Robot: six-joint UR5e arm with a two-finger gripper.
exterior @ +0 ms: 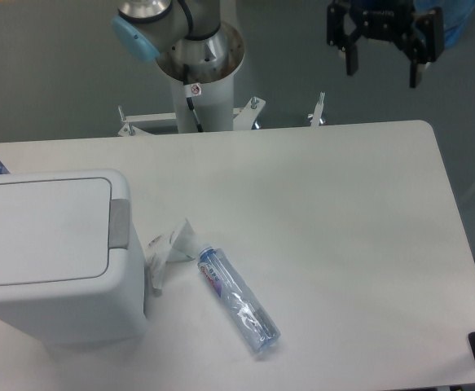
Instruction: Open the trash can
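Currently the end effector (383, 72) hangs open above the desk's (343, 212) far edge, well apart from the bin (46, 252), whose lid (41, 232) is closed.

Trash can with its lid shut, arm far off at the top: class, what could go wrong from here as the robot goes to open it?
1. The end effector hangs open far from the trash can; the long approach could miss the narrow grey tab.
2. The bottle and crumpled wrapper lie beside the tab; a low sweep may knock them.
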